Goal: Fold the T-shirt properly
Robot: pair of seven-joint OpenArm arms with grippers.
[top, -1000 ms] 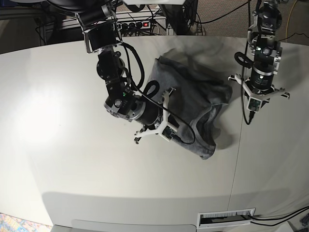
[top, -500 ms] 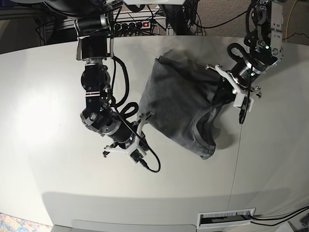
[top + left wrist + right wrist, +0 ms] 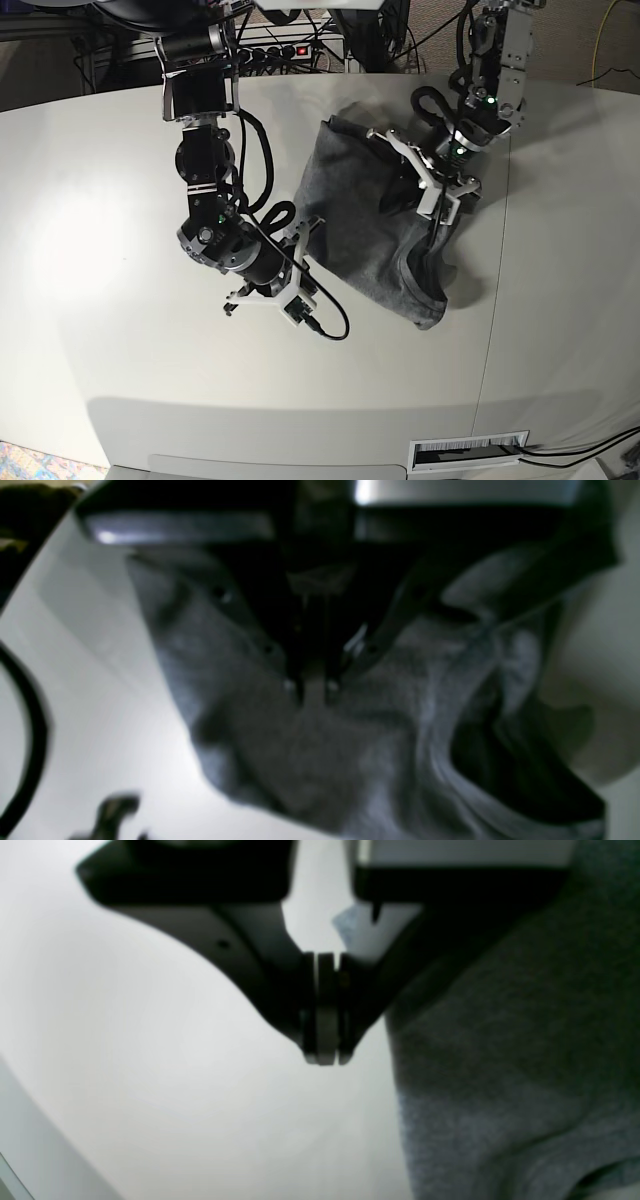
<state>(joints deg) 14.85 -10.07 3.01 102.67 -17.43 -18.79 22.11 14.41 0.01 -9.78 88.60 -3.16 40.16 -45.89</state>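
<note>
Base view: white table (image 3: 100,200) bears the T-shirt (image 3: 360,220), cables (image 3: 300,45) behind

The right gripper (image 3: 300,268) is closed and empty, its arm reaching down from twelve o'clock and angled toward five. The left gripper (image 3: 418,188) is also closed, its arm slanting from one o'clock toward seven.

Both wrist views are dim and blurred, while the base view is sharp, with glare on the table (image 3: 90,250).
</note>
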